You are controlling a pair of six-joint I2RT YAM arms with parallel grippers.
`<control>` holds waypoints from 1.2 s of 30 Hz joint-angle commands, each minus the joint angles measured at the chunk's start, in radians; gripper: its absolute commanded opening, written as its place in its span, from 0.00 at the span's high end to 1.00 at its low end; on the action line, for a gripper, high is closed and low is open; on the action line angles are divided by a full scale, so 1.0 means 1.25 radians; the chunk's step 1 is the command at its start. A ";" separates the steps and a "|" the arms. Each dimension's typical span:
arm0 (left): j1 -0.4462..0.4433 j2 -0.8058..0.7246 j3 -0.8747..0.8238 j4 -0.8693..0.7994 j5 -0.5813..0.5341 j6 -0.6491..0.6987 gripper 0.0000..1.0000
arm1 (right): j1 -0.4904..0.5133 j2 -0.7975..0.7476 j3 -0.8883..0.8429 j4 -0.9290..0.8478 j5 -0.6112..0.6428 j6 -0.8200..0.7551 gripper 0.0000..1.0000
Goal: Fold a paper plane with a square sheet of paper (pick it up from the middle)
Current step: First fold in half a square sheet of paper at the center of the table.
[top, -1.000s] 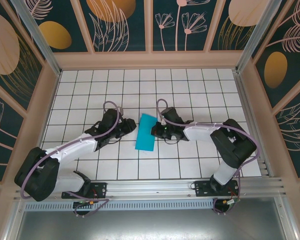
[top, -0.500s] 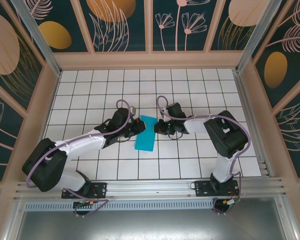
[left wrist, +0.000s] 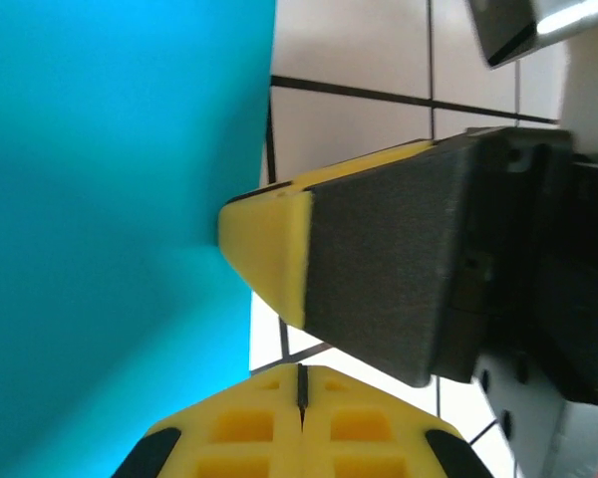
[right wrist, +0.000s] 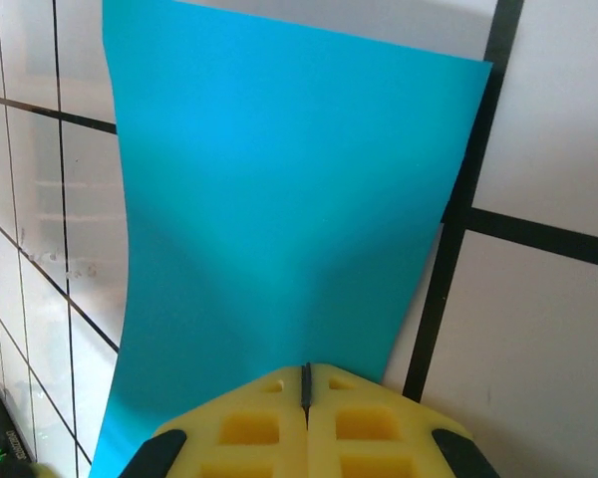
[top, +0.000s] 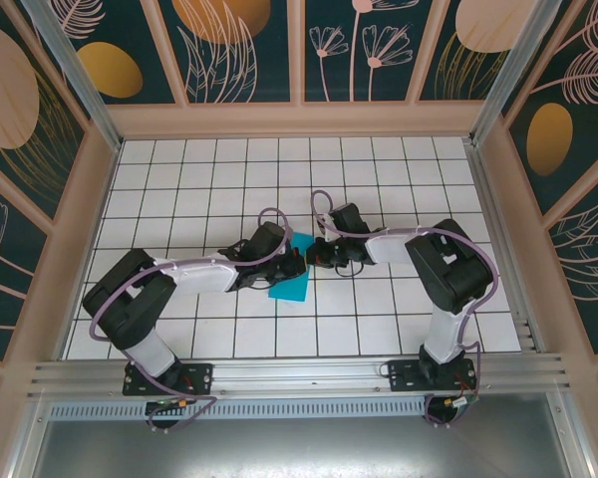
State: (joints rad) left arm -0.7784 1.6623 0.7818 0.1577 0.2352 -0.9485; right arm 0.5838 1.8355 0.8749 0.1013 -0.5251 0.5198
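The square sheet of paper [top: 289, 287] is teal and lies folded narrow on the white tiled floor, its upper part hidden under my grippers. In the right wrist view the paper [right wrist: 279, 219] rises in a curve into my right gripper [right wrist: 305, 373], which is shut on its near edge. My right gripper [top: 314, 255] meets it from the right. My left gripper [top: 295, 267] comes in from the left over the sheet. Its yellow jaws [left wrist: 301, 383] are pressed together beside the paper's edge [left wrist: 130, 199], with white floor behind the tip. The right gripper's yellow fingertip [left wrist: 269, 249] touches the paper just ahead.
Black grid lines cross the white floor [top: 379, 189]. Wooden walls [top: 299, 119] frame it on three sides, and an aluminium rail [top: 309, 373] runs along the near edge. Both arms' elbows are raised above the floor, left [top: 130, 289] and right [top: 448, 264].
My left arm has slid right onto the paper and its jaws have closed. The right arm folded its elbow in, with its gripper staying shut at the paper's right edge.
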 commanded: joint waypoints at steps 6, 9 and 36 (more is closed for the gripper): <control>-0.006 0.065 0.009 0.009 -0.021 0.003 1.00 | 0.009 -0.009 0.006 -0.029 0.002 -0.019 1.00; -0.005 0.071 0.004 0.010 -0.025 0.003 1.00 | 0.010 -0.011 0.005 -0.025 -0.004 -0.018 1.00; -0.006 0.107 -0.062 -0.060 -0.065 -0.013 1.00 | -0.088 0.114 0.123 -0.082 0.109 -0.001 1.00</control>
State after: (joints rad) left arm -0.7799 1.7569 0.7574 0.2111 0.1699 -0.9562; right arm 0.5537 1.9148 0.9874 0.0029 -0.5632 0.5255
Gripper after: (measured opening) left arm 0.066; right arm 0.054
